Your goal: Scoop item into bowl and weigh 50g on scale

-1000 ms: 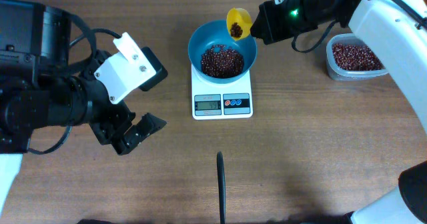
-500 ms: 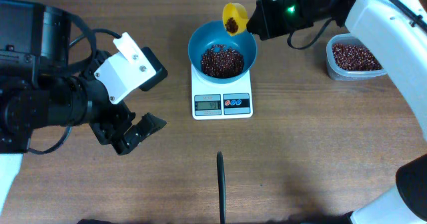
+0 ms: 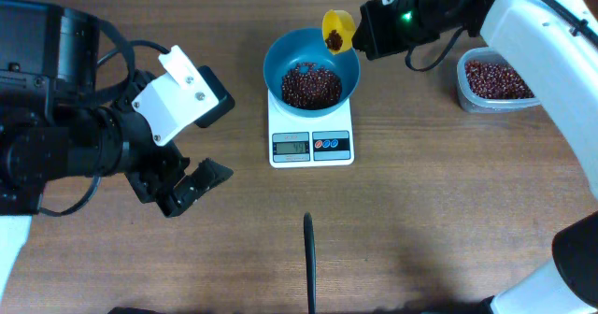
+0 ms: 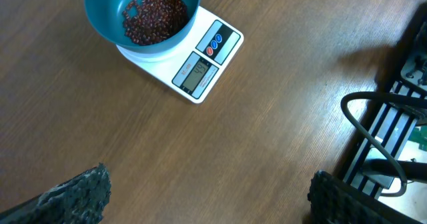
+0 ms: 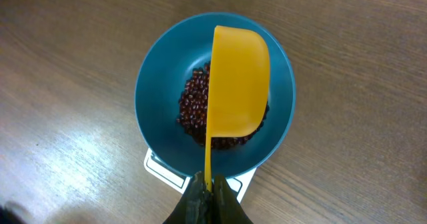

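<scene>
The teal-blue bowl (image 3: 311,66) stands on the white scale (image 3: 311,132) and holds a heap of dark red-brown beans (image 3: 311,85). My right gripper (image 3: 360,32) is shut on the thin handle of a yellow scoop (image 3: 336,29), held tilted over the bowl's far right rim with a few beans in it. In the right wrist view the scoop (image 5: 239,81) hangs over the bowl (image 5: 153,97), with the gripper (image 5: 212,187) pinching its handle. My left gripper (image 3: 192,188) is open and empty, left of the scale. The left wrist view shows the bowl (image 4: 107,11) and the scale (image 4: 200,64).
A clear plastic tub (image 3: 495,78) with more beans stands at the right. A thin black upright rod (image 3: 309,258) rises near the front centre. Black cables and a frame (image 4: 387,144) show at the right of the left wrist view.
The scoop has shifted a little right and back toward the bowl's rim after leaning further over the bowl half a second ago. The left arm has not moved.
</scene>
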Controlling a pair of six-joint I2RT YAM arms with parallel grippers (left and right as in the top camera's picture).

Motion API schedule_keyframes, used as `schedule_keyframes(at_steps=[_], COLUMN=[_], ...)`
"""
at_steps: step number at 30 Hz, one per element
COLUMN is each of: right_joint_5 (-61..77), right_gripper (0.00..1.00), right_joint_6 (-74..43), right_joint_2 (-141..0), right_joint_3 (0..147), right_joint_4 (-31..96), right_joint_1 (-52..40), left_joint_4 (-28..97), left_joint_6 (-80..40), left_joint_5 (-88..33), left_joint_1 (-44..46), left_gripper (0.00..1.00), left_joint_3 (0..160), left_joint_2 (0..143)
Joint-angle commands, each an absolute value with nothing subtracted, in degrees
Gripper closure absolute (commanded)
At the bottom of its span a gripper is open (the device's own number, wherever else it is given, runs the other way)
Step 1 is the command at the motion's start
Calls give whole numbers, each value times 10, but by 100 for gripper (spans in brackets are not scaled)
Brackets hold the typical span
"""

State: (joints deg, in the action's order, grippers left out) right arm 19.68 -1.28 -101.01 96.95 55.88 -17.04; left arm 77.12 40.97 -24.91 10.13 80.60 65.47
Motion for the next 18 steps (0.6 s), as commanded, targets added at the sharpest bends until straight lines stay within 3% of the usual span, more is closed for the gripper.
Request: schedule_keyframes(at_steps=[1,18], right_joint_5=[180,196], right_gripper=[96,96], right_joint_6=[-4,6], right_joint_2=[-1014,-1027], right_joint_3=[985,987], right_joint_4=[569,560], right_joint_1=[-176,-176], left_joint_4=[771,771], left_joint_6=[419,419], left_joint_5=[-257,-257], left_joint_1=[98,98], left_gripper=[1,1], left_joint_3=[816,816], left_joint_2=[655,655])
